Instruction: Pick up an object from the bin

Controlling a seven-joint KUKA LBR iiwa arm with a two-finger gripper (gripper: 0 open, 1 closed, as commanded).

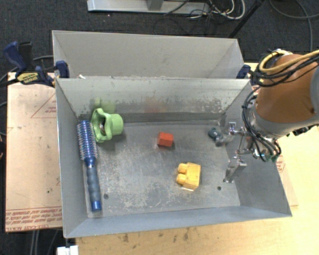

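My gripper point(224, 154) hangs low at the right side of the bin, near the right wall. Its two metal fingers stand apart, one fingertip point(217, 135) toward the back and the other toward the front, with nothing between them. A yellow toy block point(189, 176) lies on the bin floor just left of the gripper, apart from it. A small red cube point(165, 139) sits farther left, toward the back of the floor.
A green plastic cup-shaped thing point(106, 125) lies at the back left. Beside it, a blue hairbrush point(89, 163) runs along the left wall. The orange-covered arm with its cables comes in over the right rim.
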